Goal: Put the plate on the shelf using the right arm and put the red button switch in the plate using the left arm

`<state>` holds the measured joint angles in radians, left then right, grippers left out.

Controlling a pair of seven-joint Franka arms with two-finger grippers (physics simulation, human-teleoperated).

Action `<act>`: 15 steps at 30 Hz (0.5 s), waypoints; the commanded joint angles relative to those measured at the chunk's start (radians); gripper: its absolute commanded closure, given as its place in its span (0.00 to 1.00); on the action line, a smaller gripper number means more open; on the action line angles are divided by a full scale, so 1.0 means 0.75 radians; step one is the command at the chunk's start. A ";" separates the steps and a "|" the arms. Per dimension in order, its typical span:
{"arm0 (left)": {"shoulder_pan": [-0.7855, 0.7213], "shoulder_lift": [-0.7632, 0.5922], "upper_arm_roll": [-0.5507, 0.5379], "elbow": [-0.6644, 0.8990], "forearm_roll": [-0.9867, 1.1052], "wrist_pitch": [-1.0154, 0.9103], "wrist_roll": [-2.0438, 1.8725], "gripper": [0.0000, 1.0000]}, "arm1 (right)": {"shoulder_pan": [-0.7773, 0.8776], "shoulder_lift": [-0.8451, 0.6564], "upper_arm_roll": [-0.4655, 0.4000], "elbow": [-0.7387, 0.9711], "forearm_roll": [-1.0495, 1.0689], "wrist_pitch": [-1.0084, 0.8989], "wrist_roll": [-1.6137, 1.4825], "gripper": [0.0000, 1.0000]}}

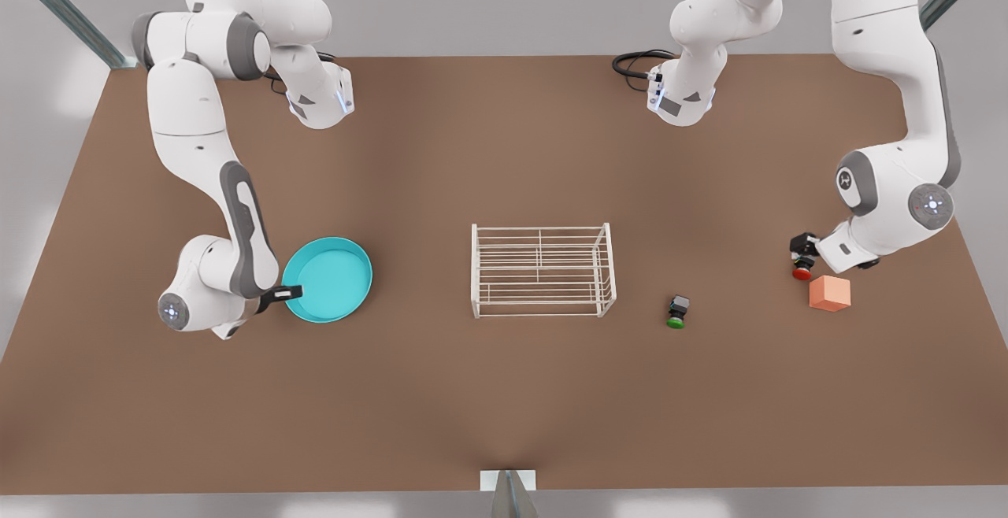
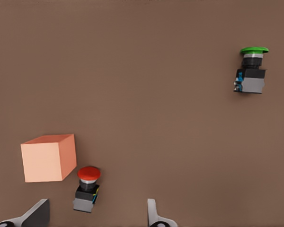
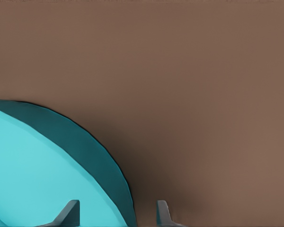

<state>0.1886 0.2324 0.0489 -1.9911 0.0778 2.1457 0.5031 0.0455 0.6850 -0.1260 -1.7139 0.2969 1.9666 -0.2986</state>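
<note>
My right jaws straddle the plate rim, released; left jaws released around red button switch (pre-grasp, both).

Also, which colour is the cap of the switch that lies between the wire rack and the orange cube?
Green. The green-capped switch shows best in the left wrist view.

- My right gripper sits low at the front view's left, near side, fingers spread apart, one to each side of the plate rim.
- That arm folds down from its far-left base, elbow bent.
- My left gripper is low at the front view's right, fingers parted around the red button switch.
- Its arm arches down from the far right.
</note>
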 commanded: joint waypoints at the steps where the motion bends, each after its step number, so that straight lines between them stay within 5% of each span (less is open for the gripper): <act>1: 0.010 0.017 0.004 0.008 0.005 0.047 0.272 0.00 | -0.001 -0.001 -0.002 0.001 0.001 0.025 -0.082 0.43; 9: 0.023 0.023 0.045 -0.078 0.003 0.117 0.268 0.00 | -0.001 -0.003 0.000 0.001 0.001 0.025 -0.091 0.79; 15: 0.043 0.026 0.045 -0.131 0.003 0.191 0.272 0.00 | -0.003 -0.040 0.000 0.015 -0.003 -0.002 -0.091 0.81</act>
<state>0.2206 0.2514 0.0828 -2.0872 0.0788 2.2426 0.6214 0.0434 0.6587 -0.1258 -1.7031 0.3011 1.9743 -0.3408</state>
